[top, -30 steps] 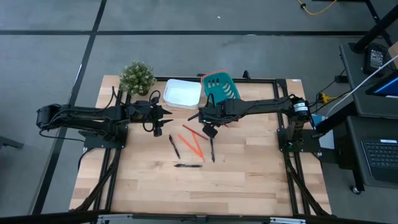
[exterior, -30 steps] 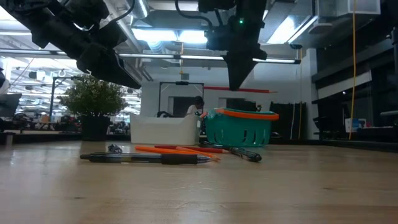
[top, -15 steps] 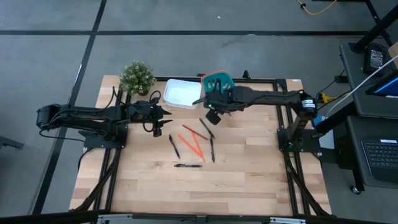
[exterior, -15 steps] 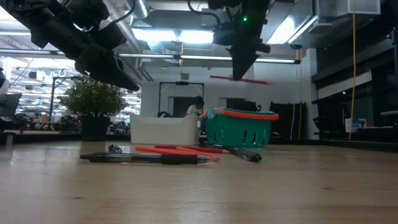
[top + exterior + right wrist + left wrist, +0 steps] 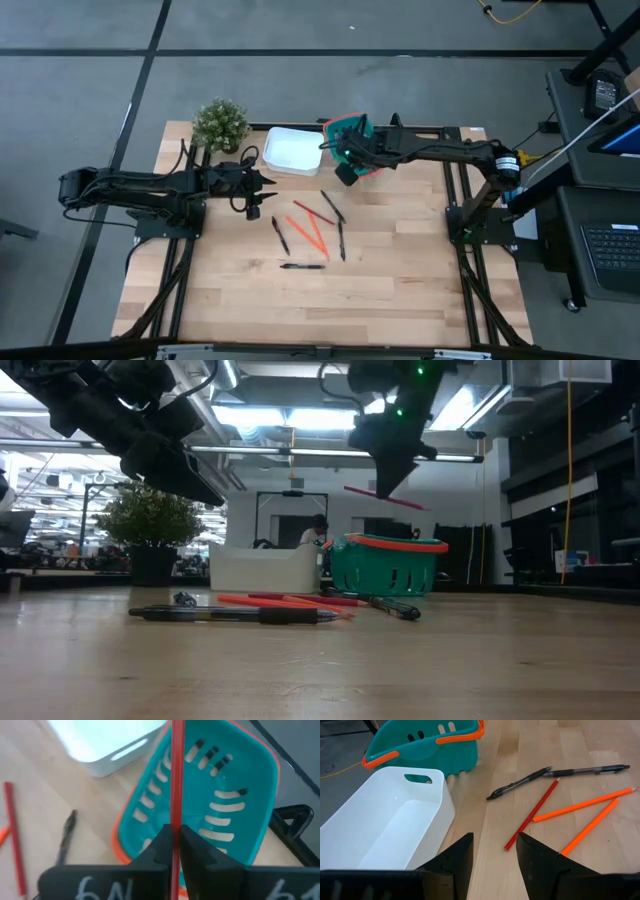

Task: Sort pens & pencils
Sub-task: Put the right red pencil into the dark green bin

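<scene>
My right gripper (image 5: pixel 345 172) is shut on a red pencil (image 5: pixel 385 498) and hangs over the near rim of the teal basket (image 5: pixel 352 135). The basket stands next to a white bin (image 5: pixel 293 150) at the far edge. Black pens (image 5: pixel 280 235) (image 5: pixel 302 266) (image 5: pixel 341 240) (image 5: pixel 332 205) lie flat mid-table. Two orange pencils (image 5: pixel 312 230) and another red pencil (image 5: pixel 532 815) lie among them. Left of the pile, my left gripper (image 5: pixel 270 180) is open and above the table. My right gripper pinches the red pencil near its middle (image 5: pixel 176 820) between its two fingers. The fingers slant down from above and lie across the pencil. The pencil is lifted clear and nearly level, one end a little lower, above the basket's rim (image 5: pixel 388 543).
A small potted plant (image 5: pixel 220 122) stands at the far left corner, beside the white bin. The black frame rails (image 5: pixel 455 200) run along the table's sides. Bare wood lies toward the near edge.
My right gripper has carried the red pencil up and toward the table's far edge, from above the pile to over the teal basket, turning a little on the way. The pencil stays clear of the table.
</scene>
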You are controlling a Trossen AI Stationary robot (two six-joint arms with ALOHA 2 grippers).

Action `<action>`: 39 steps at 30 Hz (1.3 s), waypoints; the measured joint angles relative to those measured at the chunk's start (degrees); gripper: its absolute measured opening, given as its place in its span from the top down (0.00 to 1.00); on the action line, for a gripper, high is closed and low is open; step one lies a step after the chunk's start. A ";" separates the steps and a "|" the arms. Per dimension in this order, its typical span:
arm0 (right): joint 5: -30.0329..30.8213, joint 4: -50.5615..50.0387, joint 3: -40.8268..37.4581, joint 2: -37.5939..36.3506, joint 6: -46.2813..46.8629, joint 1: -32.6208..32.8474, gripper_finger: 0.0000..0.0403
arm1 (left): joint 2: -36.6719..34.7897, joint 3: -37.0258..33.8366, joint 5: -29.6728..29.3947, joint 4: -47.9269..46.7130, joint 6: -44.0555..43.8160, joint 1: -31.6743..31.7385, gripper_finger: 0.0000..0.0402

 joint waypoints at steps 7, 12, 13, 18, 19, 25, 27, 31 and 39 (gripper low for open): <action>-1.78 14.36 -11.31 -5.83 -3.89 -3.27 0.94 | -0.02 0.00 0.00 0.02 0.00 0.02 0.64; -4.00 24.63 -19.30 -10.00 -5.95 -5.16 0.94 | -0.02 0.00 0.00 0.19 0.00 0.02 0.64; -4.09 26.38 -20.61 -10.72 -6.35 -5.64 0.94 | -0.01 0.00 0.00 0.40 0.00 0.02 0.64; -5.53 33.59 -25.90 -12.23 -8.87 -8.12 0.94 | 0.00 0.00 0.00 0.94 -0.22 0.02 0.64; -6.14 35.61 -26.68 -12.23 -9.70 -8.73 0.94 | 0.00 0.00 0.00 0.98 -0.31 0.02 0.64; -8.90 44.35 -30.19 -12.19 -12.99 -12.42 0.94 | -0.01 0.00 0.00 1.14 -1.74 0.02 0.64; -10.71 46.45 -30.97 -12.19 -13.20 -13.38 0.94 | 0.00 0.00 0.00 1.14 -1.86 0.02 0.64; -11.73 47.00 -32.15 -12.12 -13.57 -14.38 0.94 | 0.00 0.00 -0.01 1.54 -1.88 0.02 0.64; -14.65 46.99 -32.15 -12.11 -15.43 -15.98 0.94 | -0.02 0.00 0.00 1.97 -1.99 0.02 0.64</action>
